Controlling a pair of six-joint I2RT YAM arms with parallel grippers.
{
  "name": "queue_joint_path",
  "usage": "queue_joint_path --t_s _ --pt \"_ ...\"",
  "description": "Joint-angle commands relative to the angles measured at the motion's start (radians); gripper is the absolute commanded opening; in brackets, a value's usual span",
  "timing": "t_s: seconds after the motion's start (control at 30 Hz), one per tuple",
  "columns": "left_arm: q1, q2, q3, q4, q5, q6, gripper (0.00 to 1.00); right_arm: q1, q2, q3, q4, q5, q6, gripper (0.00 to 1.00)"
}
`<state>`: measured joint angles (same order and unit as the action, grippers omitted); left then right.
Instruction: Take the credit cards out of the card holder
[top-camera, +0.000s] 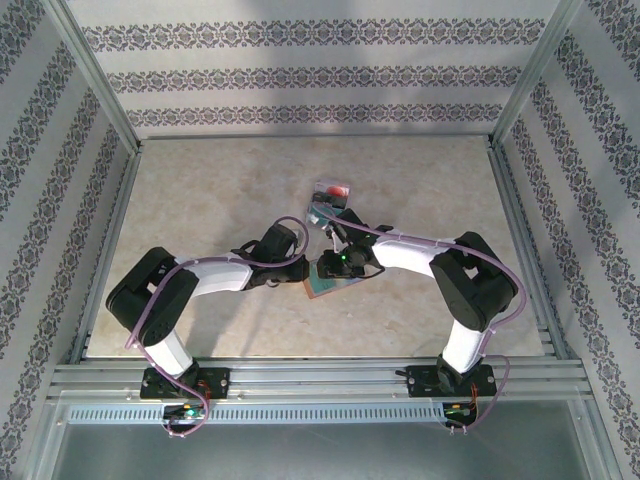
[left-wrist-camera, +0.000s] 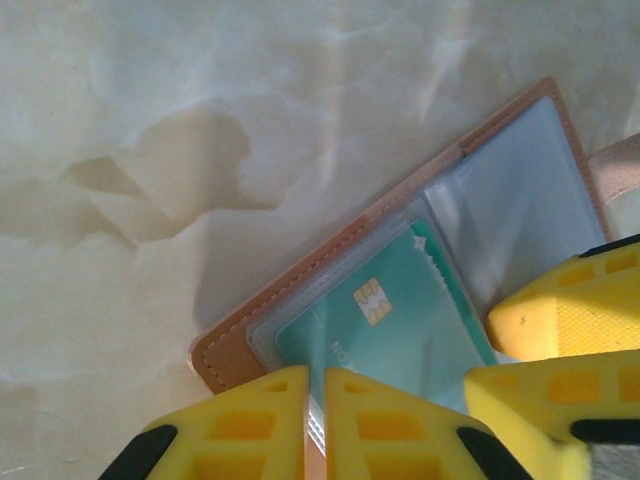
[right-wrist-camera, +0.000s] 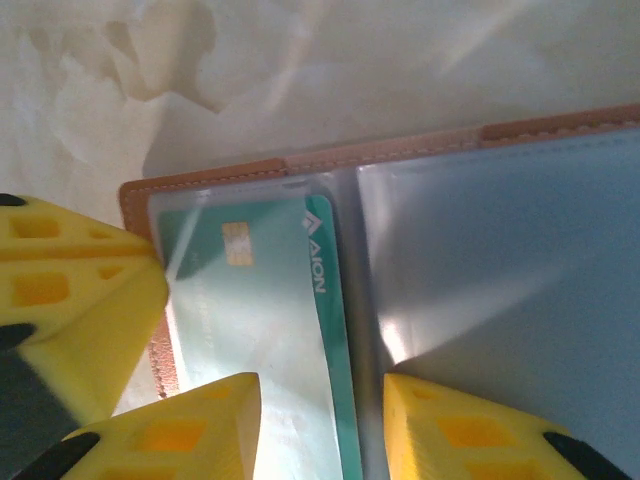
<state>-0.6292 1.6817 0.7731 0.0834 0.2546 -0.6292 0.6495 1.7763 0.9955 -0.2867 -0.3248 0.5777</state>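
Roughly midway between the table's left and right edges, and nearer its near edge than its far one, the card holder (top-camera: 322, 288) lies opened flat. It is a thin brown leather-like rectangle with rounded corners and a line of pale stitching along its border. Inside are two glossy, clear plastic pocket panels that catch the light in soft streaks. A teal card (left-wrist-camera: 400, 320) with a small gold chip (left-wrist-camera: 373, 300) and white lettering along one long edge sits in one panel. The other panel looks cloudy blue-grey. The left gripper (left-wrist-camera: 315, 385) has its blocky yellow, grid-moulded fingers clenched to a thin slit on the holder's outer edge. A sliver of clear plastic and brown border shows in that slit, so it is grasping the holder. The right gripper (right-wrist-camera: 320, 390) is released, its yellow fingers spread apart. One is over the card's panel and the other over the cloudy panel, with the centre fold between them. The table (top-camera: 200, 200) is smooth, matte and beige with marble-like mottling. Farther toward its far edge lies a small clear thing with a red patch (top-camera: 333, 190), too small to tell what it is.
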Motion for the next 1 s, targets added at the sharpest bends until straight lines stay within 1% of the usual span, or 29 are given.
queue_joint_path --t_s 0.0,0.47,0.97 --pt "-0.009 0.020 0.014 -0.002 0.018 0.002 0.10 -0.017 0.020 -0.040 0.063 -0.072 0.032 0.36" --pt "-0.003 0.030 0.020 -0.035 0.003 0.020 0.08 -0.085 -0.043 -0.131 0.265 -0.267 0.128 0.29" --pt "0.000 0.013 0.008 -0.045 -0.015 0.025 0.08 -0.097 -0.088 -0.170 0.287 -0.292 0.156 0.25"
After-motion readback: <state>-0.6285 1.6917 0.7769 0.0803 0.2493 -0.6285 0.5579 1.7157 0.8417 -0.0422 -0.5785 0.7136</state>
